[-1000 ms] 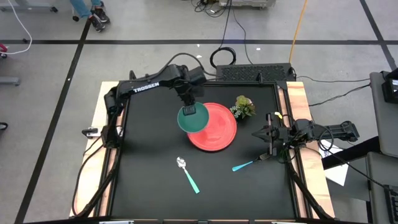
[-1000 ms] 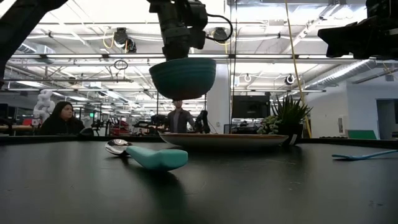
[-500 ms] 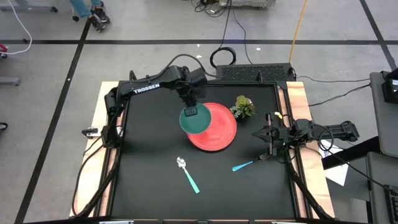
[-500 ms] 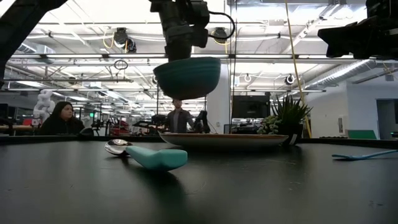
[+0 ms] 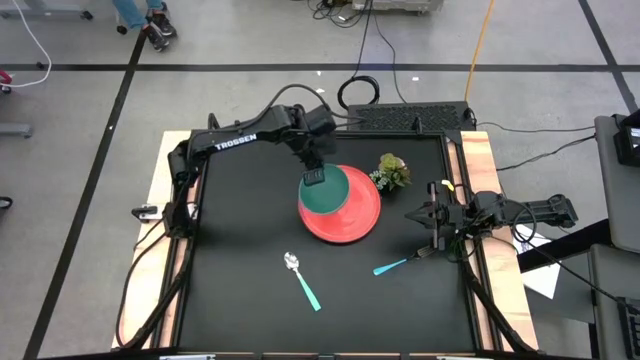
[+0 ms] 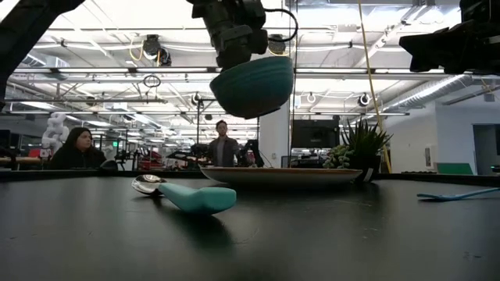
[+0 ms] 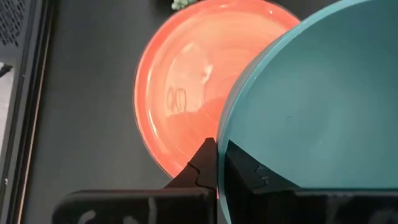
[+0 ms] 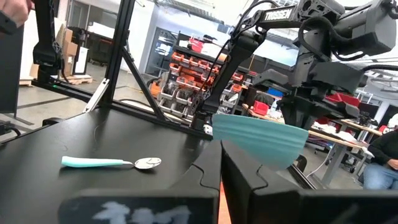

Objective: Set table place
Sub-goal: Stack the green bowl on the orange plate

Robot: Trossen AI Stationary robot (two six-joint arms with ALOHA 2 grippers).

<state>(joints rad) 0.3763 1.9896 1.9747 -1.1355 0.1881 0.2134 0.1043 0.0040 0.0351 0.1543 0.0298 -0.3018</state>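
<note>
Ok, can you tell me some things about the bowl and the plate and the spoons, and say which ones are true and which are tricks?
1. The left gripper holds the teal bowl by its rim. True.
2. The bowl is sitting flat on the red plate. False: the low view shows it up in the air, tilted, above the plate.
3. The right gripper is carrying a spoon. False: it waits shut and empty near the table's right edge.
4. A small plant stands beside the plate. True.
5. The spoon lies on the plate. False: it lies on the black table, in front of the plate.
</note>
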